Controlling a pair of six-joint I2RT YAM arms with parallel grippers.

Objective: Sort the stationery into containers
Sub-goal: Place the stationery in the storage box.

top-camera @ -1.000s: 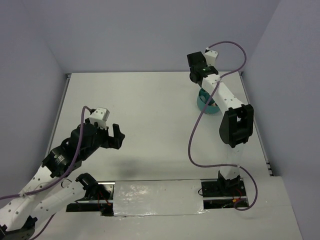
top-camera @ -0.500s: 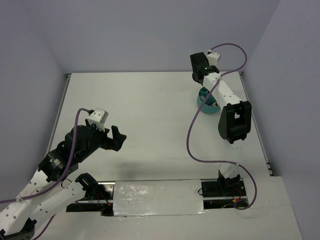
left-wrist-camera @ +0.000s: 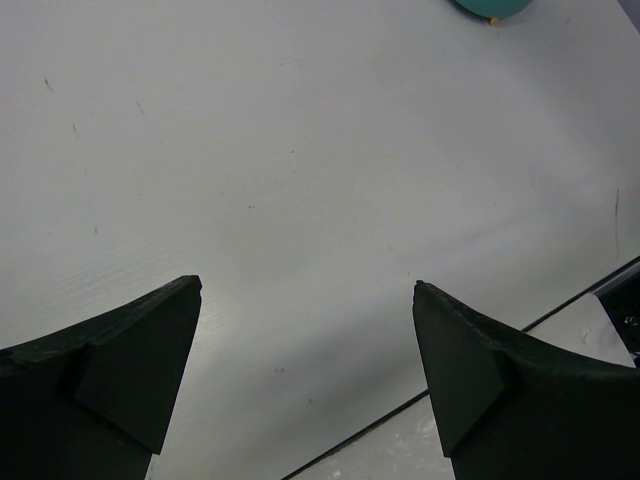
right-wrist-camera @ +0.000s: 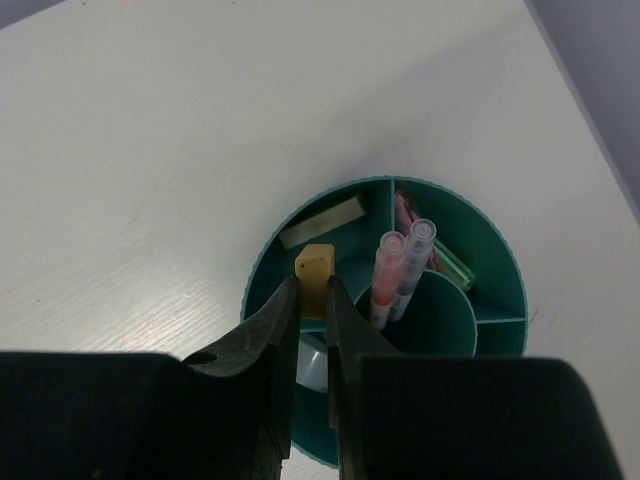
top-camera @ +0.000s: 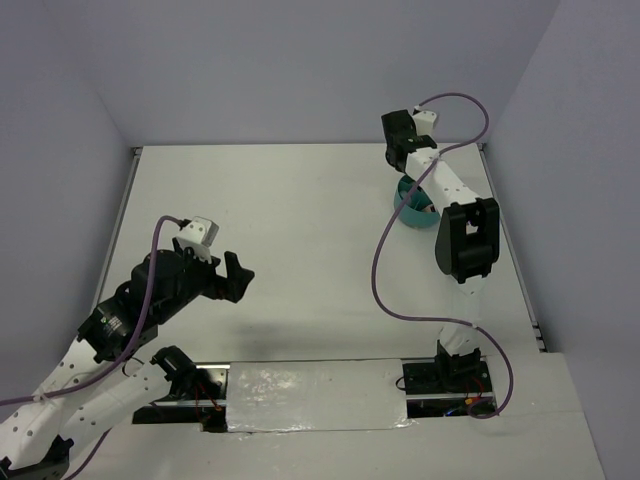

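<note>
The round teal organiser cup (right-wrist-camera: 262, 262) sits at the far right of the table (top-camera: 410, 212). My right gripper (right-wrist-camera: 312, 285) is shut on a small yellow block (right-wrist-camera: 314, 266) and holds it just above the cup's left compartments. A grey-tan block (right-wrist-camera: 320, 222) lies in the back-left compartment. A pink pen (right-wrist-camera: 388, 270) and a slim grey pen (right-wrist-camera: 415, 255) stand in the centre well. A mint-green capsule (right-wrist-camera: 455, 268) and a pink item (right-wrist-camera: 403, 210) lie in the right compartment. A white tape ring (right-wrist-camera: 312, 365) shows under my fingers. My left gripper (left-wrist-camera: 307, 290) is open and empty over bare table.
The table's right edge and the right wall are close to the cup (left-wrist-camera: 495, 8). A taped strip (top-camera: 315, 395) runs along the near edge between the arm bases. My left gripper (top-camera: 232, 275) hangs over the left middle of the table.
My right wrist has lowered a little over the cup, still holding the yellow block. My left arm has barely moved.
</note>
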